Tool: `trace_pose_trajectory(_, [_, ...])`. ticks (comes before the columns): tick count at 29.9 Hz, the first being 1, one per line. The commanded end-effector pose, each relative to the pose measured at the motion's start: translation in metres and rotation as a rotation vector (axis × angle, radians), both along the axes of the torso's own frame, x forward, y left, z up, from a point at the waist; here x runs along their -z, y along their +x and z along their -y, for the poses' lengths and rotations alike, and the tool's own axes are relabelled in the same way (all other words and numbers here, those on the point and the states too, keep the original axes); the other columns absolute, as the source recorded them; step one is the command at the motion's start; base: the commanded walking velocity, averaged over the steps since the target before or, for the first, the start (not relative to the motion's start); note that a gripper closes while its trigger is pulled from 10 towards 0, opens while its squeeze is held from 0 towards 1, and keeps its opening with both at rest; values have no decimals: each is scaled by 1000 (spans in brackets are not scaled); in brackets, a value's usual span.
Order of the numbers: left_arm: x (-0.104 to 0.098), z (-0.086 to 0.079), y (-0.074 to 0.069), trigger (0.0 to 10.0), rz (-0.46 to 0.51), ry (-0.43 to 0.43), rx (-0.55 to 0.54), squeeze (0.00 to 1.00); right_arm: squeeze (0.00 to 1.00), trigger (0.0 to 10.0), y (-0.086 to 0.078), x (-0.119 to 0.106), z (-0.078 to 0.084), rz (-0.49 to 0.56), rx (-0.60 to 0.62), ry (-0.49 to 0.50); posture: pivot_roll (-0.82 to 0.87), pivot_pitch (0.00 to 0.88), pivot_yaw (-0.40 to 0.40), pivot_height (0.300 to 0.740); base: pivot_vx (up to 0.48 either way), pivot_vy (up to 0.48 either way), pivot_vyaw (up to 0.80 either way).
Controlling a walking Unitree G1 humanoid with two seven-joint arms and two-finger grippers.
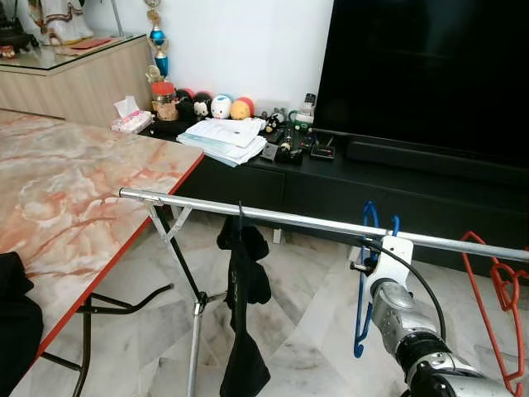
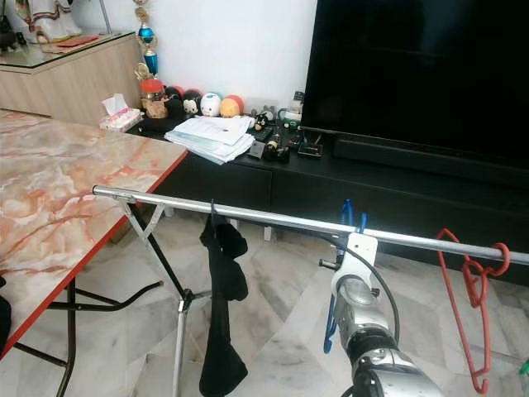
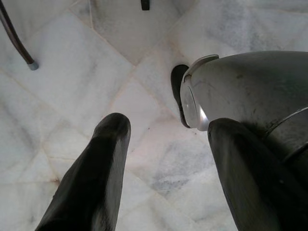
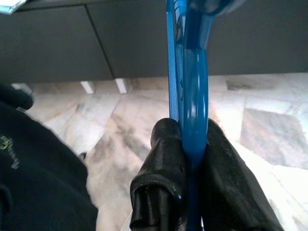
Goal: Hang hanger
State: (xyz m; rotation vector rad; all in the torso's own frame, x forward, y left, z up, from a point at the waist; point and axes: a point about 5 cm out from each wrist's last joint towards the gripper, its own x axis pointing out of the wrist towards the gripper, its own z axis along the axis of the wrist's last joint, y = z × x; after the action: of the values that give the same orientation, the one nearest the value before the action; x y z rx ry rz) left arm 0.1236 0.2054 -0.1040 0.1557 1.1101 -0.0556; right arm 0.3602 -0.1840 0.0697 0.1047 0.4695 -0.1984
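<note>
Spanning the marble floor point(image 1: 314, 289) before a black TV cabinet point(image 1: 397, 194): a steel drying rail point(image 1: 273, 217) running from the marble tabletop point(image 1: 66, 190) edge rightward. Hanging near the rail's left end, a black garment point(image 1: 245, 314). Idling over the floor tiles, left gripper point(image 3: 163, 159), fingers point(image 3: 96, 173) spread wide. Hooking over the rail further right, a blue hanger point(image 1: 364, 281), with right gripper point(image 4: 187, 159) fingers point(image 4: 163, 163) pinching it just below the hook. Dangling at the rail's right end, a red hanger point(image 1: 496, 289).
</note>
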Motion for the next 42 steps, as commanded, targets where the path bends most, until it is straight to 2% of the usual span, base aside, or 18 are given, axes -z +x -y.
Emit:
trace_pose_trajectory(1, [1,0,-5,10000,-15,-11,20,0,0,10000,3,-5,-2,-1,-4,13,124,0,-6,740,0,0,0])
trace_pose_trajectory(8, [-4,-35,-15,10000,-24,13,3,0,0,10000,2,0,-2,-61,-8,15,129,0,-7,740,0,0,0])
trace_pose_trajectory(11, [-5,-43,-21,10000,-37,16,2,0,0,10000,-3,7,-3,-92,-1,43,126,0,-4,740,0,0,0])
trace_pose_trajectory(15, [-3,-43,-26,10000,-48,15,5,0,0,10000,-8,14,-4,-114,4,67,128,0,-4,740,0,0,0])
trace_pose_trajectory(18, [-1,-37,-32,10000,-57,13,7,0,0,10000,-11,18,-5,-117,9,96,127,0,-3,740,0,0,0])
trace_pose_trajectory(20, [3,-27,-36,10000,-63,11,11,0,0,10000,-9,16,-5,-85,11,104,127,0,-3,740,0,0,0])
trace_pose_trajectory(21, [3,-25,-37,10000,-62,11,11,0,173,10000,-8,14,-5,-66,20,109,127,1,-3,740,0,0,0])
trace_pose_trajectory(22, [4,-24,-37,10000,-62,11,11,0,173,10000,-7,13,-4,-54,26,113,127,5,-2,740,0,0,0])
trace_pose_trajectory(23, [4,-22,-36,10000,-59,12,9,0,988,10000,-7,12,-3,-53,26,102,126,14,-2,740,0,0,0])
trace_pose_trajectory(25, [4,-19,-35,10000,-53,14,6,0,1000,10000,-7,12,-2,-49,29,93,127,17,-2,740,0,0,0])
trace_pose_trajectory(29, [6,-5,-27,10000,-29,12,3,0,984,10000,-9,15,-1,-57,13,53,122,28,-2,740,0,0,0])
trace_pose_trajectory(34, [6,8,-20,10000,-17,-1,13,0,988,10000,-8,13,0,-28,23,56,123,34,-4,740,0,0,0])
trace_pose_trajectory(37, [5,29,-7,10000,7,-16,28,0,976,10000,-5,7,0,20,6,25,122,37,-6,740,0,0,0])
trace_pose_trajectory(38, [5,34,-4,10000,12,-20,30,0,498,10000,-4,6,0,33,-2,23,120,38,-7,740,0,0,0])
trace_pose_trajectory(39, [5,38,-1,10000,17,-22,33,0,227,10000,-4,4,-1,50,-8,27,120,38,-7,740,0,0,0])
trace_pose_trajectory(40, [4,42,1,10000,21,-21,36,0,0,10000,-3,3,-2,68,-15,36,119,35,-8,740,0,0,0])
trace_pose_trajectory(42, [4,46,2,10000,24,-24,36,0,0,10000,-4,4,-2,66,-20,30,118,33,-9,740,0,0,0])
